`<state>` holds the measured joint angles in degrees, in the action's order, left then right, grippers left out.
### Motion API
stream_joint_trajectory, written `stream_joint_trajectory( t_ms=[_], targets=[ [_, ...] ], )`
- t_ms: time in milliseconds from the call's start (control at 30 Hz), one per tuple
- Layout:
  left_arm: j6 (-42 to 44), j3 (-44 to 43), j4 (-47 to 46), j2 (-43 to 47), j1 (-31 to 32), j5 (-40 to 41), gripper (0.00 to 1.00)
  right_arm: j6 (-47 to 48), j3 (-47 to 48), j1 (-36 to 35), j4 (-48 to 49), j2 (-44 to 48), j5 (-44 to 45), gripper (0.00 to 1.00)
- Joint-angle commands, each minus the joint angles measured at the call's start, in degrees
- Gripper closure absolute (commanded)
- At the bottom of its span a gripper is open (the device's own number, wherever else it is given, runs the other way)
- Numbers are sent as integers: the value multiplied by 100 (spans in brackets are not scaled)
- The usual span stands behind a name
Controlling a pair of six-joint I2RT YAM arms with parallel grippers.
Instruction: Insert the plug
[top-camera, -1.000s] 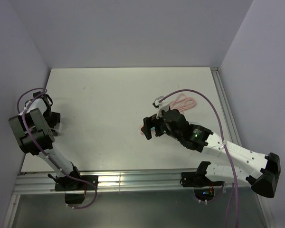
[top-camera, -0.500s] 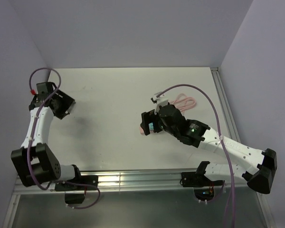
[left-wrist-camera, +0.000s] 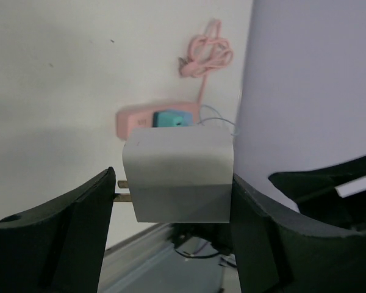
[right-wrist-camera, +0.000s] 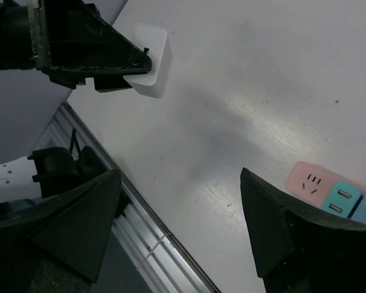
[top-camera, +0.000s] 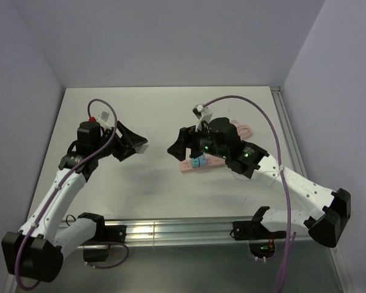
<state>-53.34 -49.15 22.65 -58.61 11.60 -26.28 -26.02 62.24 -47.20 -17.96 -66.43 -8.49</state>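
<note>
Overhead, the small teal-green cube-shaped plastic plug [top-camera: 199,162] sits on the long pink plastic power strip [top-camera: 188,166], which lies on the white table [top-camera: 158,110] under the right arm. The right gripper [top-camera: 175,151] hangs just left of the strip's end, and the left gripper [top-camera: 136,145] faces it from nearby. A coiled pink cable [top-camera: 241,129] lies behind the strip.

From the left wrist, the black fingers [left-wrist-camera: 61,232] are clamped on a small white plastic block [left-wrist-camera: 178,177], its metal prongs [left-wrist-camera: 123,190] pointing left; plug and strip show beyond it.

From the right wrist, that gripper's fingers stand apart with nothing between them.
</note>
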Motion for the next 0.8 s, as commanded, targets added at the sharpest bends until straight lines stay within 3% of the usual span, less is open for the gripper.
stream_joint_trajectory(
  t_ms=[0,100,267,767],
  targets=[
    [-1518,431,-1103,795,176,-61,100,-675,-614,18,1735,315,-294,16],
    [-2564,608,-1195,1053,211,78,100,-598,-1021,-323,2453,342,329,16],
    [-2506,-121,-438,983,326,702,100,-299,-494,-904,2244,-176,1023,16],
    [-2769,72,-613,1018,651,651,100,-87,446,-1327,2525,-1336,1613,18]
  ],
)
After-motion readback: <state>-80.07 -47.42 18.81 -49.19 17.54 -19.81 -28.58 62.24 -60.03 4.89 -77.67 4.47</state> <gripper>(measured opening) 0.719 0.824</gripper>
